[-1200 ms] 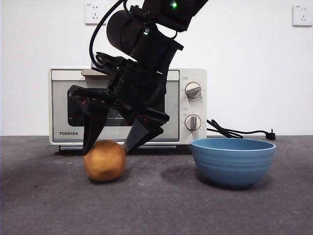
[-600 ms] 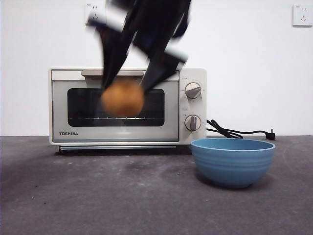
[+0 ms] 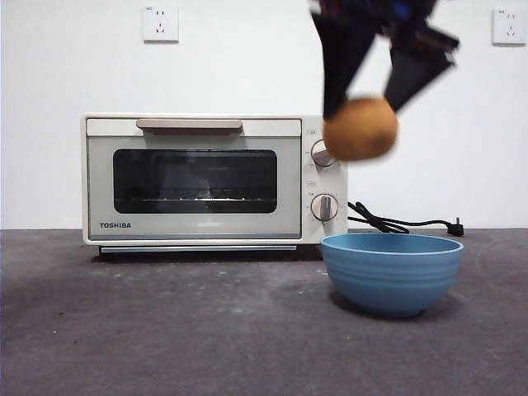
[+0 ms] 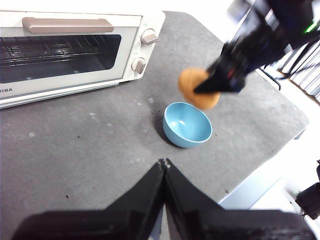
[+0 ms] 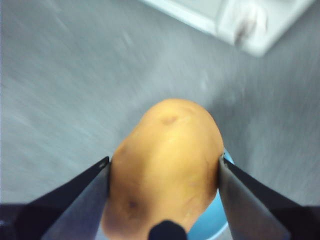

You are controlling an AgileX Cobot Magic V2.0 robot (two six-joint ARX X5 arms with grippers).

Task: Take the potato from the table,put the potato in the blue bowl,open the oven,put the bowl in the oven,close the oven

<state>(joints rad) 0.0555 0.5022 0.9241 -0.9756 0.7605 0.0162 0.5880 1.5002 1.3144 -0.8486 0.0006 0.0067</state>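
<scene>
Blue bowl point(image 3: 392, 272): matte, deep, round, faint horizontal ridges outside; inside looks bare in the left wrist view point(image 4: 187, 124). Sits on the worktop, to the right of the oven in the front view.
Potato point(image 3: 360, 129): orange-tan, roundish, mottled matte skin; held in the air above the bowl, well clear of the rim, slightly toward the oven side. Not in the bowl. Blurred in the front view.
Right claw point(image 3: 375, 78): clamped on the potato, one black jaw on each flank; right wrist view shows both jaws pressed against the skin point(image 5: 167, 170) with a slice of blue rim below it.
Left claw point(image 4: 164, 167): jaws together, tips touching, hanging high over bare worktop, well apart from bowl and potato.
Oven point(image 3: 214, 177): cream-white box, dark glass door shut, beige bar handle along the top of the door, two round knobs on the right, wire rack visible through the glass. Black cord point(image 3: 404, 221) trails out on the worktop behind the bowl.
Worktop point(image 3: 165, 330): dark grey, rough, scuffed, faint pale specks.
</scene>
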